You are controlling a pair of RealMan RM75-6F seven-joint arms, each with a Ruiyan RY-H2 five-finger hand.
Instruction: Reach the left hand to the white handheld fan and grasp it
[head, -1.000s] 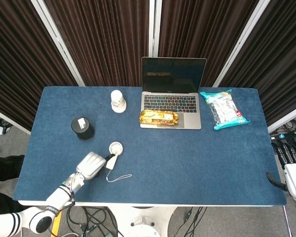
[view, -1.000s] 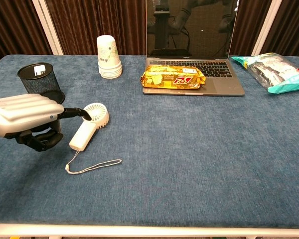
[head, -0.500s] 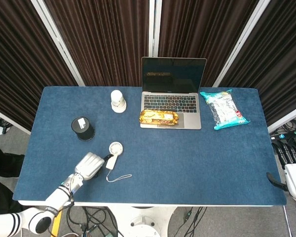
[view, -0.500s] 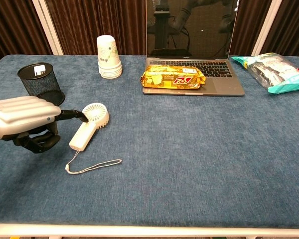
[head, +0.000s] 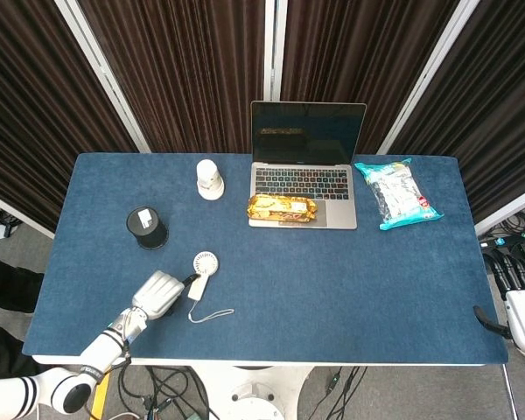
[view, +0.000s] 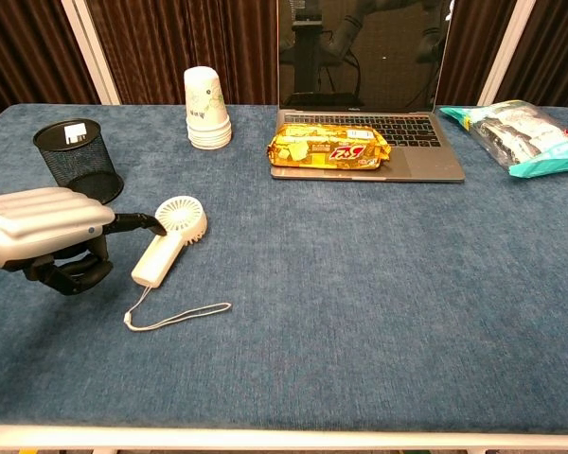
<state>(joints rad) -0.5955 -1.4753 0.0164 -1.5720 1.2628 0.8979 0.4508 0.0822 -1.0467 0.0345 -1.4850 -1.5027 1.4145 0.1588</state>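
Observation:
The white handheld fan (head: 199, 275) lies flat on the blue table (head: 332, 280), round head away from me and its cord loop (view: 175, 315) trailing toward the front edge. In the chest view the fan (view: 167, 242) is just right of my left hand (view: 43, 225). That hand (head: 158, 293) lies low over the table with its fingers stretched toward the fan. One dark fingertip (view: 151, 224) reaches the edge of the fan's head. Nothing is in its grip. My right hand (head: 514, 284) hangs off the table's right edge, holding nothing.
A black mesh pen cup (view: 78, 161) stands just behind my left hand. Further back are a stack of paper cups (view: 208, 121), an open laptop (view: 360, 76) with a yellow snack packet (view: 329, 147) on it, and a teal bag (view: 525, 135) at the far right.
My left hand has sunk a little and drawn slightly back to the left. The fan has not moved.

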